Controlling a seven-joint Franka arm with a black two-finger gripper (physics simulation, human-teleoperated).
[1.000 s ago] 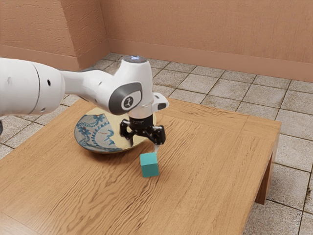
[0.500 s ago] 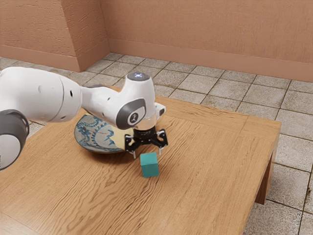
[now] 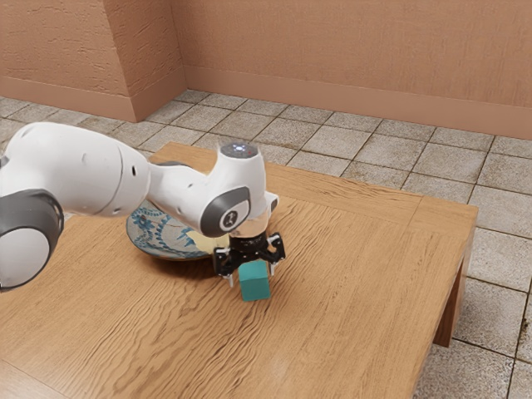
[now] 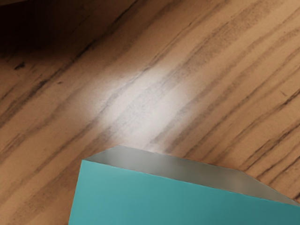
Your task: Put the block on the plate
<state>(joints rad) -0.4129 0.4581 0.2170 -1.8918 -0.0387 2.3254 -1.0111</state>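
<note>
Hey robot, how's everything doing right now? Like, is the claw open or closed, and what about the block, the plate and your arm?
Claw: open, down low with its fingers around the block but not squeezing it.
Block: sitting flat on the table, not on the plate.
Plate: resting right side up on the table, partly hidden behind the arm.
Arm: bent, reaching over the table.

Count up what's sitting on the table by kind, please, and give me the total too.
Block, teal: 1
Plate, blue-patterned and partly cream: 1
Total: 2
</note>
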